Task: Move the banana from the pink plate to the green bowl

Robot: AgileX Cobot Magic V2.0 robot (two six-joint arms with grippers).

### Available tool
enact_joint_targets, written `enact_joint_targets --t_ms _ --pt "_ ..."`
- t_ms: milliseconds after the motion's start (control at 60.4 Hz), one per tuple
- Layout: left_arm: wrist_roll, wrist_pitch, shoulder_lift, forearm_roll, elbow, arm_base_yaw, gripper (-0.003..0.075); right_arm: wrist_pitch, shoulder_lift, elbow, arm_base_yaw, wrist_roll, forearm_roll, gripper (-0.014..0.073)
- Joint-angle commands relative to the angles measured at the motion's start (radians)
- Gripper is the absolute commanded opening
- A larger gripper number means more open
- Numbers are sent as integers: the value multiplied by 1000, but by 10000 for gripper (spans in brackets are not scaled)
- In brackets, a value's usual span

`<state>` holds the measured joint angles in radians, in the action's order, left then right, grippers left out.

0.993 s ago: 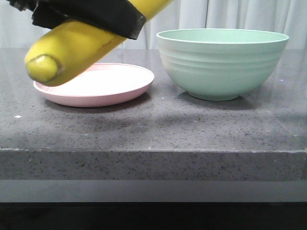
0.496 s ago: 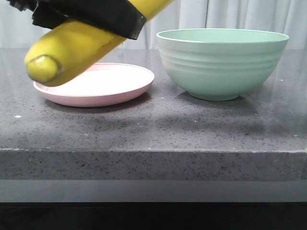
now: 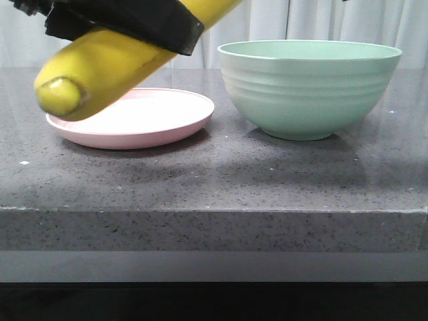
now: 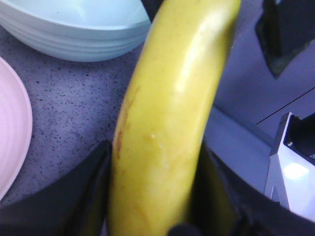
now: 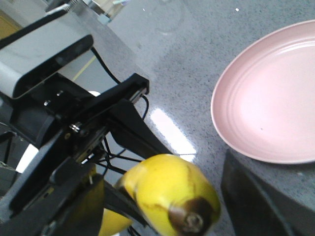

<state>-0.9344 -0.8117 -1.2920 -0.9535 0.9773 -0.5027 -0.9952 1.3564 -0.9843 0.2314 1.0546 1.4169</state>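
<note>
My left gripper (image 3: 124, 20) is shut on the yellow banana (image 3: 100, 73) and holds it in the air, close to the front camera, above the near left part of the pink plate (image 3: 134, 137). In the left wrist view the banana (image 4: 167, 123) fills the space between the black fingers (image 4: 93, 196). The pink plate is bare. The green bowl (image 3: 307, 87) stands to the right of the plate. In the right wrist view the banana's dark-tipped end (image 5: 170, 194) sits between my right gripper's (image 5: 162, 206) spread fingers, with a gap to the right finger (image 5: 266, 196).
The dark speckled table's front edge (image 3: 214, 210) runs across the front view. The left arm and its wrist camera (image 5: 54, 64) fill the space behind the banana in the right wrist view. White curtains hang behind the table.
</note>
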Motion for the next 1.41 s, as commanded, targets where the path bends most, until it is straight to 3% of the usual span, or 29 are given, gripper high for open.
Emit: enact_joint_targets --t_ms 0,480,761,960,1175,1390 --pt "-1 18 24 -62 30 -7 167 -10 -26 5 18 81 164 522" --pt "-1 18 24 -62 30 -7 167 111 -14 54 110 177 248 513" --pt "-1 19 24 -62 30 -7 167 91 -4 54 110 177 247 280" --pt "-1 19 24 -62 30 -7 167 78 -4 54 110 177 247 253" --pt "-1 19 24 -62 30 -7 167 72 -4 54 110 177 247 150" --pt "-1 19 24 -62 30 -7 167 72 -4 54 110 177 247 150"
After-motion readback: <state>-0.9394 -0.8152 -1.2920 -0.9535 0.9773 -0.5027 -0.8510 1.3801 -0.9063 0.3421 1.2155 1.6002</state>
